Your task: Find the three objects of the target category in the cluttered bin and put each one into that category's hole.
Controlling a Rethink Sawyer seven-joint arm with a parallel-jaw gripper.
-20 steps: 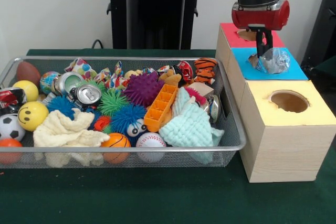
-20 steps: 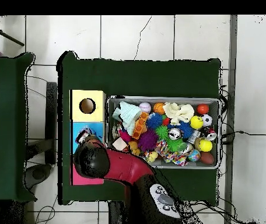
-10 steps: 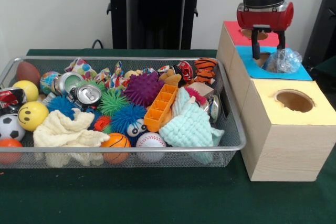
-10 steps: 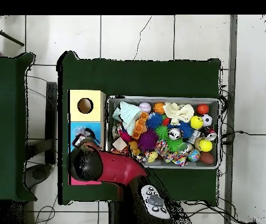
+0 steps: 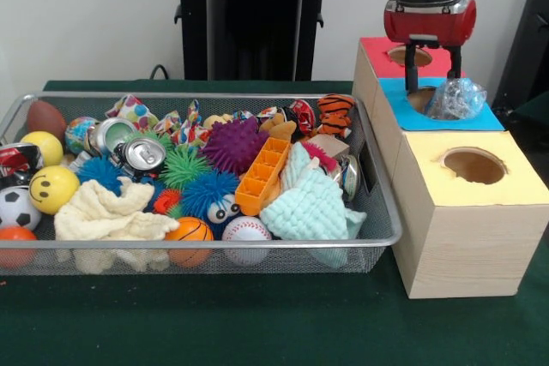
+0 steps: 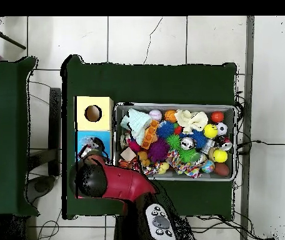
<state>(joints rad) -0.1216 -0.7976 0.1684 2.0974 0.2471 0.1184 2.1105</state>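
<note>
**Op 1:** Over the blue box (image 5: 477, 117), the hand (image 5: 431, 75) has kept its height since a second ago. Back then my fingers were pinched on the crumpled clear plastic (image 5: 455, 98); now they stand spread and empty, one tip at the hole's near rim, the other behind the wad. Can't tell from here whether either tip touches it.

**Op 2:** So it's released. Did it go in?

**Op 1:** No. The wad sits on the blue top, at the right edge of the blue hole (image 5: 420, 98), not down it. It has barely shifted in the last half second.

**Op 2:** Overhead?

**Op 1:** Arm covers most of that spot; only a bit of the hole shows beside the wrist. No help.

**Op 2:** Judgement?

**Op 1:** Drop counts as missed, I'd say. The piece looks light and springy, liable to skid if nudged. Needs a re-grasp or a push toward the hole before I go back to the wire bin (image 5: 388, 212) for the rest.
</note>
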